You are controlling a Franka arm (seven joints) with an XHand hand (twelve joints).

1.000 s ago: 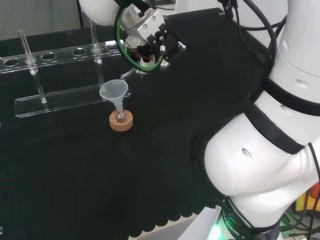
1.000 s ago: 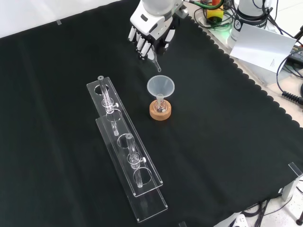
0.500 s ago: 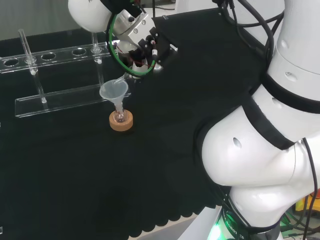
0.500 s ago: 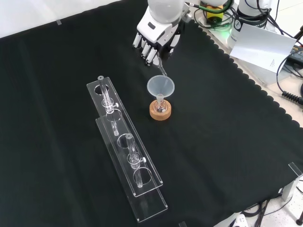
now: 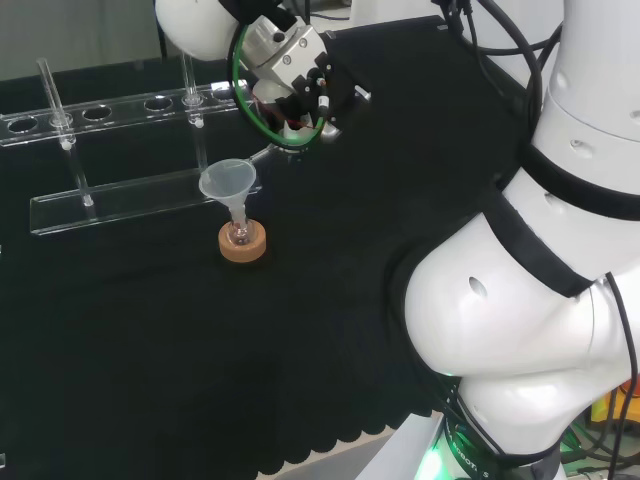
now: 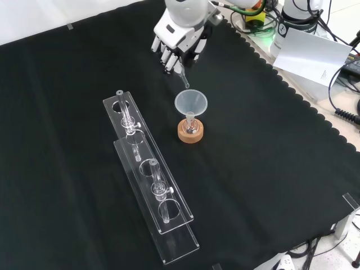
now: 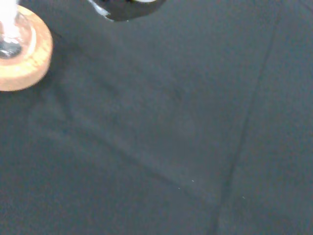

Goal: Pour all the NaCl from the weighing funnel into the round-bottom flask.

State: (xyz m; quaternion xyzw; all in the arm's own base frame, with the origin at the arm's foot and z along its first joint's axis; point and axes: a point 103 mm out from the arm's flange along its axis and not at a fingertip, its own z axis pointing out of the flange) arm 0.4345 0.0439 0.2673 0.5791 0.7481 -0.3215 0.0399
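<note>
Clear weighing funnel pinched in the curled fingers of the hand, above a funnel-topped flask.
On black cloth, a small round-bottom flask sits in a cork ring with a translucent funnel in its neck. In the front view, the weighing funnel's spout points down, just beyond the funnel's rim. One clear rack stands to the left.
</note>
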